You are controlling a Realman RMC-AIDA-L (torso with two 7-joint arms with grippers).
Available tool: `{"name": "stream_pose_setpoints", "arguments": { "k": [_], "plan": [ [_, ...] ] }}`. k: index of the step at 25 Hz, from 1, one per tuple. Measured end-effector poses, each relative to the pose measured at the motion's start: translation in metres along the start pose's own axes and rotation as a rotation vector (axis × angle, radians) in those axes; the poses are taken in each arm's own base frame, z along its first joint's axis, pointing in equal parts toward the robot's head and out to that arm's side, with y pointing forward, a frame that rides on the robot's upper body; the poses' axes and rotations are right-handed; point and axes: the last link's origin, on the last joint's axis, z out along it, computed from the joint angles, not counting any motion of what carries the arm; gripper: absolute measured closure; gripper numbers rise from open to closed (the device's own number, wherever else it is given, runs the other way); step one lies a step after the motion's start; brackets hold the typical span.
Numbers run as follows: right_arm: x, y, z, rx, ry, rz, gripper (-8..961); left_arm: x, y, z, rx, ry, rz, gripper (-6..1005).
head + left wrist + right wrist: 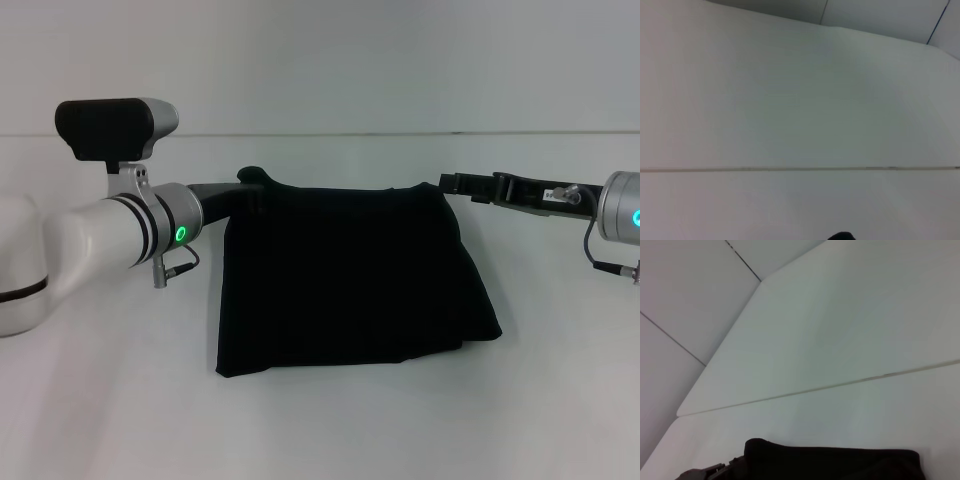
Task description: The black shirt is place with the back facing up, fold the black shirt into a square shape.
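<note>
black shirt (345, 275) sits mid-desk, already folded to a rough rectangle, wider than deep; near edge runs fairly straight, its left corner square, its right corner flaring out to a rounded point; right side slants outward toward the robot, left side nearly vertical; far edge looks raised off the white desk (330, 430) at its left end, lying on it at the right.

left hand (252, 180) at the far-left corner of the shirt, in contact with a bunched bit of fabric there; fingers are black on black, cannot tell if apart or clamped on the cloth; left arm comes in low from the left side.

right hand (455, 186) at the far-right corner, tip near the shirt edge; cannot tell whether it grips or just meets the fabric; right arm enters from the right, roughly level with the far edge.

right wrist view: shirt's far edge (832, 460) as a dark band, bare desk beyond it out to the desk's far rim; a seam line crosses the desk behind the shirt; left wrist view mostly bare desk, only a small dark scrap at the frame edge.

open room: wide bare desk on the near side of the shirt, also behind it up to the seam; both flanks taken up by the arms.
</note>
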Motion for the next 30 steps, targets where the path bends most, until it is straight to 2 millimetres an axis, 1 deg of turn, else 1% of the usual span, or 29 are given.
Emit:
{"name": "stream_pose_setpoints", "arguments": {
  "k": [6,13,17,20,25,30],
  "plan": [
    [0.001,-0.001,-0.004,-0.011,0.012,-0.006,211,0.001,0.0,0.0,0.002,-0.001,0.002,980],
    [0.012,0.0,-0.022,-0.105,0.086,-0.034,212,0.006,0.0,0.001,0.004,0.009,0.009,979],
    [0.025,-0.004,-0.035,-0.137,0.146,-0.025,212,0.007,0.0,0.001,0.004,0.01,0.011,979],
    [0.034,-0.009,-0.041,-0.131,0.191,-0.022,212,0.007,0.0,0.001,0.002,0.011,0.011,980],
    [0.044,-0.014,-0.045,-0.115,0.224,-0.011,213,0.009,0.001,0.001,0.0,0.012,0.016,980],
    [0.05,-0.011,-0.04,-0.121,0.253,-0.018,214,0.01,0.003,0.002,-0.003,0.012,0.021,980]
  ]
}}
